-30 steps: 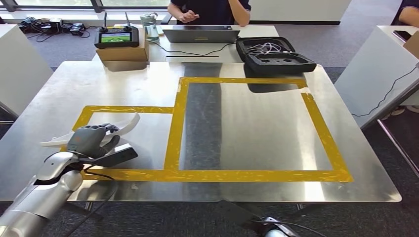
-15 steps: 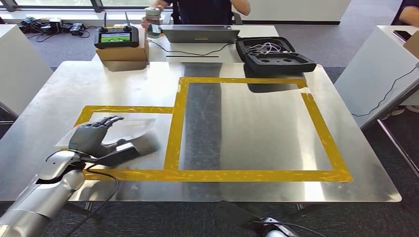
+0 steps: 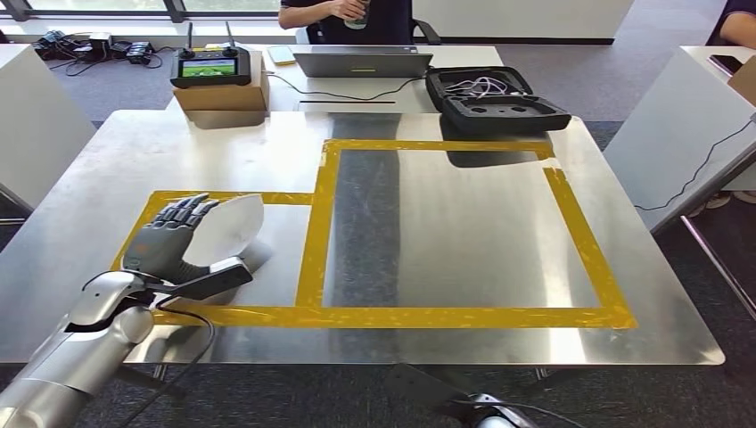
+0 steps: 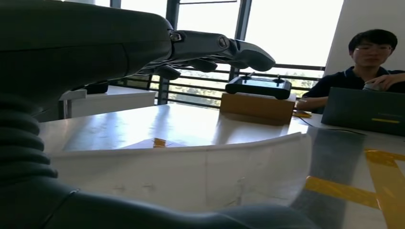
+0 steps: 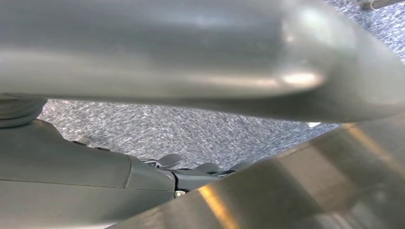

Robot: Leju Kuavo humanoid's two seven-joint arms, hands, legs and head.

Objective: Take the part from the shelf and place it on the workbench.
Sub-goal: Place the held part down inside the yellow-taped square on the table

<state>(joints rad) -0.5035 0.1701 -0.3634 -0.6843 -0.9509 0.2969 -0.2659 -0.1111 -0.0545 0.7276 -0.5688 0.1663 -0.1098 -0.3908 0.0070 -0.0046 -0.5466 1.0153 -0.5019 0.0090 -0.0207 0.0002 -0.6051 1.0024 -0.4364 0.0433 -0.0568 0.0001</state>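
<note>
The part (image 3: 230, 230) is a white curved shell resting tilted on the steel workbench (image 3: 464, 232), inside the small yellow-taped rectangle (image 3: 223, 198) at the left. My left hand (image 3: 169, 241) sits at its left edge with fingers stretched out straight over it and the thumb spread beneath, gripping nothing. From the left wrist, the part (image 4: 200, 176) rests on the bench under the extended fingers (image 4: 215, 47), with a clear gap between them. My right hand (image 5: 143, 179) hangs low beside the bench edge over grey carpet; how its fingers lie is unclear.
A larger yellow-taped square (image 3: 571, 232) covers the bench's middle and right. On the far table stand a remote controller (image 3: 210, 68) on a cardboard box, a laptop (image 3: 361, 62) and an open black case (image 3: 495, 100). A person (image 3: 357, 13) sits behind the laptop.
The part was held above the bench a second ago; my left hand's fingers have straightened and the part has dropped tilted onto the bench. The person behind has lifted a bottle.
</note>
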